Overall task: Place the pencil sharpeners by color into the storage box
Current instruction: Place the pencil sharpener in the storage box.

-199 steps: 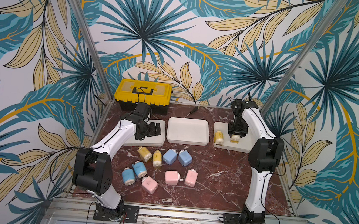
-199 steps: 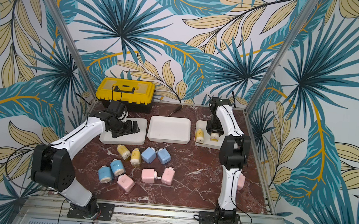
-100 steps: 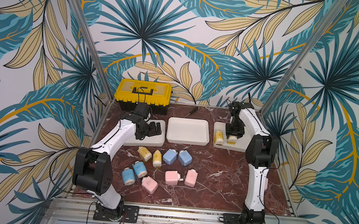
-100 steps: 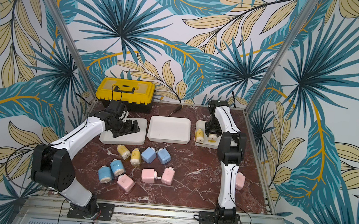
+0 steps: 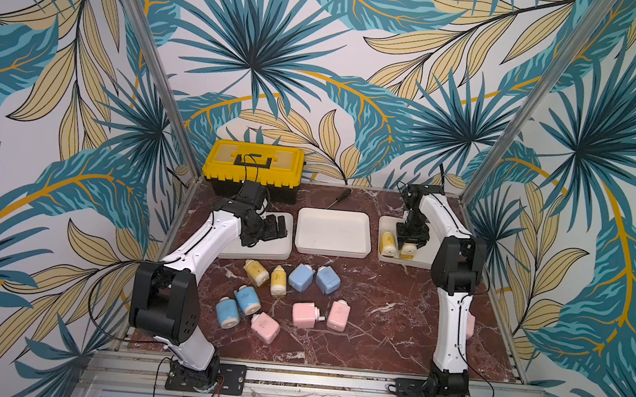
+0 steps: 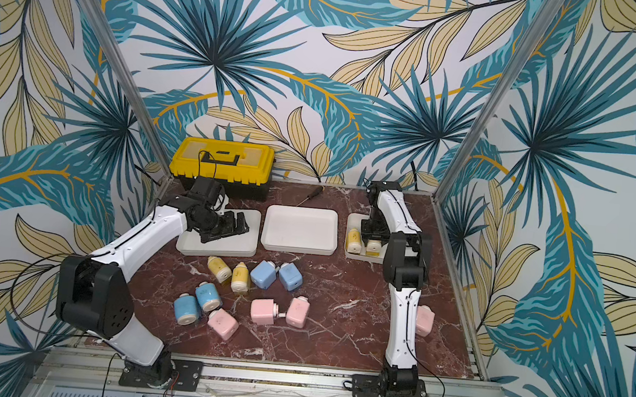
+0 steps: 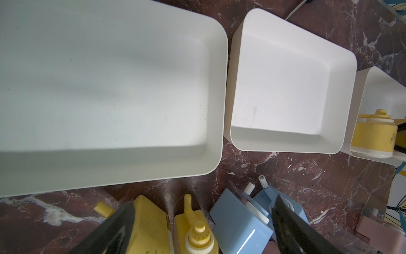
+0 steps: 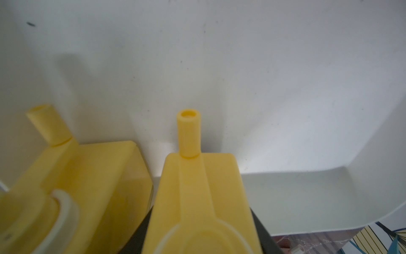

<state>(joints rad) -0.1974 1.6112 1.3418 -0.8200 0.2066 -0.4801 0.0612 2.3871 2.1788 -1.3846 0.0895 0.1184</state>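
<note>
White tray point(image 8: 307, 198): yellow sharpener point(image 8: 197, 198) between right fingers point(image 8: 263, 237).

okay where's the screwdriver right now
In both top views the screwdriver lies on the marble tabletop at the back, just behind the middle white tray and right of the yellow toolbox, touching neither.

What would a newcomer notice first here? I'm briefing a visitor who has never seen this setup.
The pastel sharpeners scattered in blue, pink and yellow across the red marble table. Behind them stand three white trays, where the right gripper holds a yellow sharpener in the right tray, beside another.
</note>
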